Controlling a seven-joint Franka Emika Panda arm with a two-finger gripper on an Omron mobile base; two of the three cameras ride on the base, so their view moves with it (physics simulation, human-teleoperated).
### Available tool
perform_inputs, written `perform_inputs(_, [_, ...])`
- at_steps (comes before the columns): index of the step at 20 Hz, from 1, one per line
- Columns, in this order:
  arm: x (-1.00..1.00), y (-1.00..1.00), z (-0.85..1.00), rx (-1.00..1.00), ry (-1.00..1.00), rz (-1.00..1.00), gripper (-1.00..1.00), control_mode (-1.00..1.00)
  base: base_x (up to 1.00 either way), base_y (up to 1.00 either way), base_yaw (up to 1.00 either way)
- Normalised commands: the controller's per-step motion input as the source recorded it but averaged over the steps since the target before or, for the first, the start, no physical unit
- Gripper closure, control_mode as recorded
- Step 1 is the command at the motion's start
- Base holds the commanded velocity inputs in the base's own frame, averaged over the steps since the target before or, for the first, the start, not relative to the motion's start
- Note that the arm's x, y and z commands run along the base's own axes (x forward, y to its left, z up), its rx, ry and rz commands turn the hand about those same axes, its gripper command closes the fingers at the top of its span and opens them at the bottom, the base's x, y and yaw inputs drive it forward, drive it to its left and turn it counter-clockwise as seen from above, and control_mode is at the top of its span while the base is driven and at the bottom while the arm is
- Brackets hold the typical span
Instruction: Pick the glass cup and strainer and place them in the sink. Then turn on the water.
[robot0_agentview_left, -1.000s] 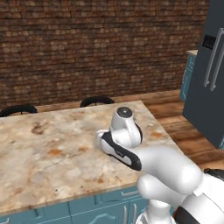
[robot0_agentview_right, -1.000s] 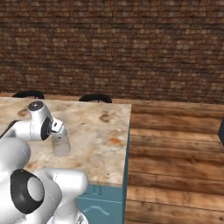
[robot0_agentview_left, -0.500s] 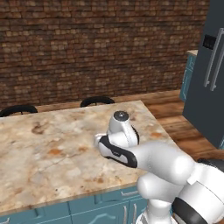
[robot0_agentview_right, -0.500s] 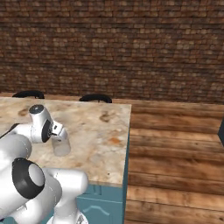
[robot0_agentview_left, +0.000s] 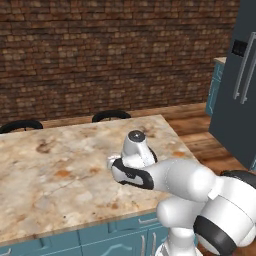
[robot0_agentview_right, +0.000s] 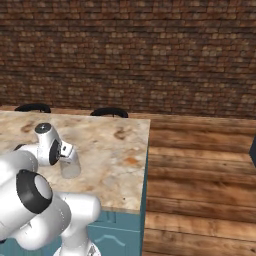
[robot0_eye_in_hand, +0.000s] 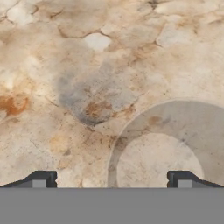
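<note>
Hovering: gripper (robot0_eye_in_hand: 111, 178) above the marble counter (robot0_agentview_left: 60, 170).
Jaws: spread wide, holding nothing.
Glass cup (robot0_agentview_right: 70, 165): upright, near the counter's front edge, below the hand.

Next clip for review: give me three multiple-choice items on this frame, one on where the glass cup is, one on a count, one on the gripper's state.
1. Where is the glass cup?
A. upright on the stone counter
B. on the wooden floor
C. on a chair

2. How many dark chair backs show behind the counter?
A. none
B. two
C. four

3. How is the gripper?
A. shut on the cup
B. open, above the cup
C. shut, empty

Key: 1 A, the right base view shows it standing beside the arm; 2 B, one chair back and another; 3 B, the hand view shows both tips wide apart over the rim.
</note>
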Motion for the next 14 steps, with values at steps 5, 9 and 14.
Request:
perform_inputs(5, [0.00, 0.01, -0.28, -0.01, 0.00, 0.00, -1.00, -1.00, 0.00, 0.00, 0.00])
perform_inputs(9, [0.00, 0.00, -0.31, -0.01, 0.00, 0.00, 1.00, -1.00, 0.00, 0.00, 0.00])
perform_inputs(14, [0.00, 0.00, -0.29, 0.00, 0.00, 0.01, 1.00, -1.00, 0.00, 0.00, 0.00])
